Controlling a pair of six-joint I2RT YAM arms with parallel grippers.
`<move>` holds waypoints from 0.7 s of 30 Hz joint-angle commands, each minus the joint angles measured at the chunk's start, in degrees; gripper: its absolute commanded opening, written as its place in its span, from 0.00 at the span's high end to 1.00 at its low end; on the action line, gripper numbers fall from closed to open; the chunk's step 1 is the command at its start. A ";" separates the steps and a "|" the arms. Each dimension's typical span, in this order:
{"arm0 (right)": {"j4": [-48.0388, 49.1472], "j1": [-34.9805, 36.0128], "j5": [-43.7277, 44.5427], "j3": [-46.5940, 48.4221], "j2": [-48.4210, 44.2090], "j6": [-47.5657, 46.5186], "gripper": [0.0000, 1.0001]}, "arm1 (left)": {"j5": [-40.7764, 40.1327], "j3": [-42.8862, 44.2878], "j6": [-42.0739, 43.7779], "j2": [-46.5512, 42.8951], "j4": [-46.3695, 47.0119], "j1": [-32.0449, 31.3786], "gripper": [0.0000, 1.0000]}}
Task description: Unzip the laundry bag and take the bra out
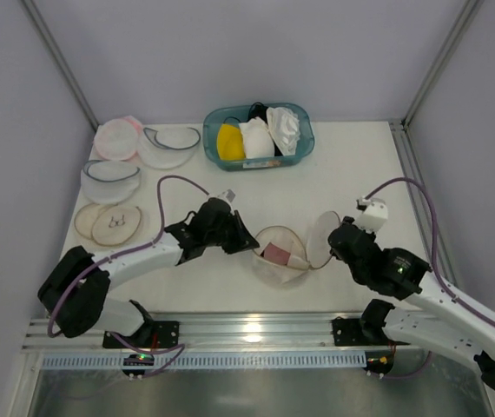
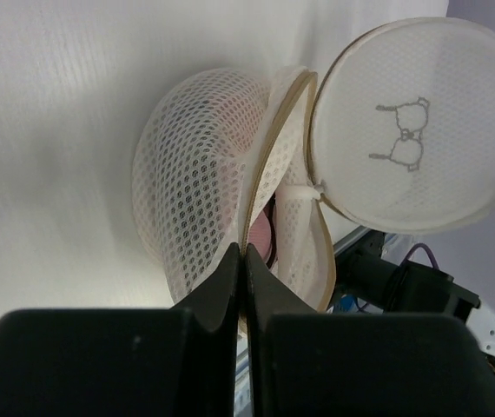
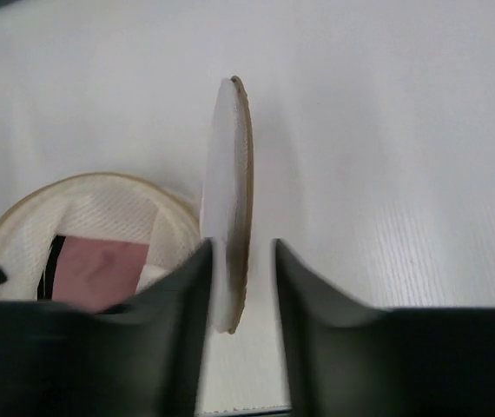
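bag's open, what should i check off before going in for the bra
1. Laundry bag unzipped: ok, its lid is swung clear of the mouth.
2. Bra in sight: ok, pink shows inside the mouth.
3. Left pincer anchoring the bag: ok, shut on the tan rim.
4. Right pincer free to reach in: not ok, open but straddling the upright lid.
5. Bra free of snags: cannot tell, most of it is hidden.
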 commanded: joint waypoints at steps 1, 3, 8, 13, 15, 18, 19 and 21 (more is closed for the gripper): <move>-12.76 -0.22 14.64 0.51 -3.23 14.11 0.43 | -1.07 -1.38 0.83 -5.00 -1.78 -0.25 1.00; -10.41 -0.22 13.60 0.25 -4.46 10.72 0.01 | -1.16 -2.26 0.65 -6.67 -2.31 -0.25 1.00; 10.72 -0.31 -2.72 -2.47 -4.74 -11.13 0.01 | -0.82 -3.32 0.48 -7.04 -1.35 -0.25 1.00; 21.06 -0.22 -19.44 -3.89 2.90 -16.37 0.01 | -0.46 -5.86 -0.14 -5.19 0.85 -0.60 1.00; 24.22 -0.22 -21.99 -4.24 7.30 -17.07 0.00 | -0.55 -6.65 -0.14 -4.58 1.38 -0.86 1.00; 28.88 -0.22 -26.83 -4.94 11.87 -17.34 0.07 | -1.16 -8.76 -0.75 -3.87 2.69 -1.39 1.00; 30.98 -0.22 -27.97 -5.20 12.84 -17.16 0.09 | -0.99 -9.20 -0.93 -3.61 4.27 -1.56 1.00; 32.58 -0.22 -30.88 -5.47 16.25 -17.25 0.16 | -0.99 -10.26 -1.54 -2.47 5.60 -1.74 1.00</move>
